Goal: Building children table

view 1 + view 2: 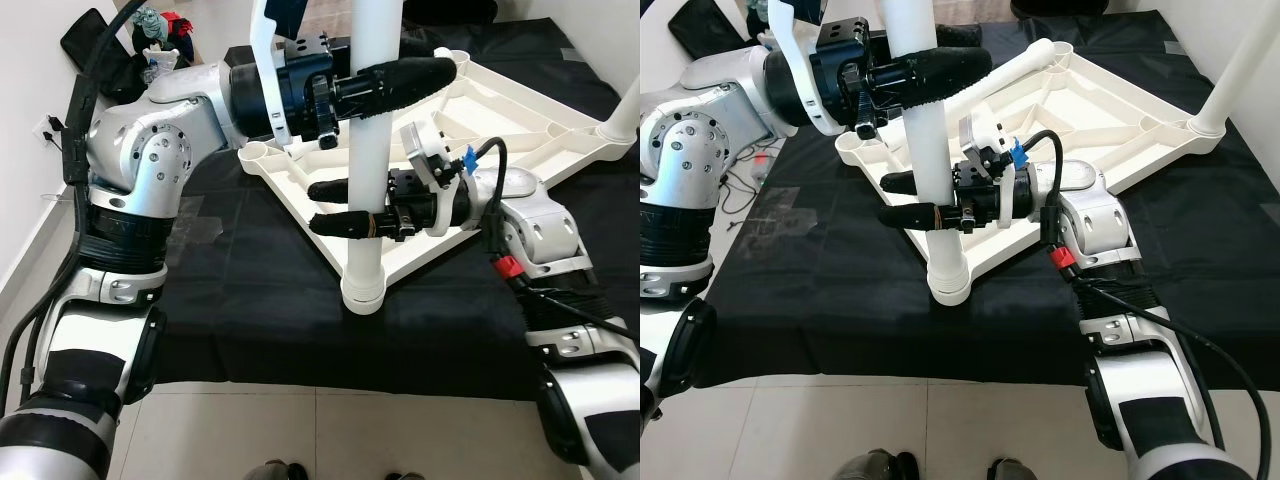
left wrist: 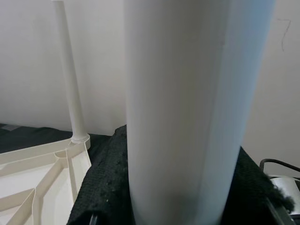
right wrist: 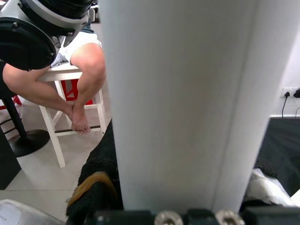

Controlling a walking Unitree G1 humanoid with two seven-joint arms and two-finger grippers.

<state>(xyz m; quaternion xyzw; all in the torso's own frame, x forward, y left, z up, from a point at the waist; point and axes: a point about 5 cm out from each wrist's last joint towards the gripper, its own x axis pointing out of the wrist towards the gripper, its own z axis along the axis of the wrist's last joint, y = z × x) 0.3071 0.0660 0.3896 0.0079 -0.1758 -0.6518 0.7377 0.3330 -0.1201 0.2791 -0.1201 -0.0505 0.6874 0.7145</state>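
Table leg (image 1: pixel 367 150), upright in the near-corner socket (image 1: pixel 363 292) of the upturned tabletop (image 1: pixel 520 110) on the black cloth (image 1: pixel 250 300).

Left gripper (image 1: pixel 385 85) clenched on the leg high up; right gripper (image 1: pixel 345 207) clenched on it lower, just above the socket. Advice: keep the leg plumb, press straight down with both, twisting slightly until it seats; avoid levering the tabletop's edge.

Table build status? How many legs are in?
Done: one leg stands in the upturned tabletop far right corner. In hand: left hand and right hand both clamp a second leg upright in the near corner socket. Left: the far left corner socket is empty.
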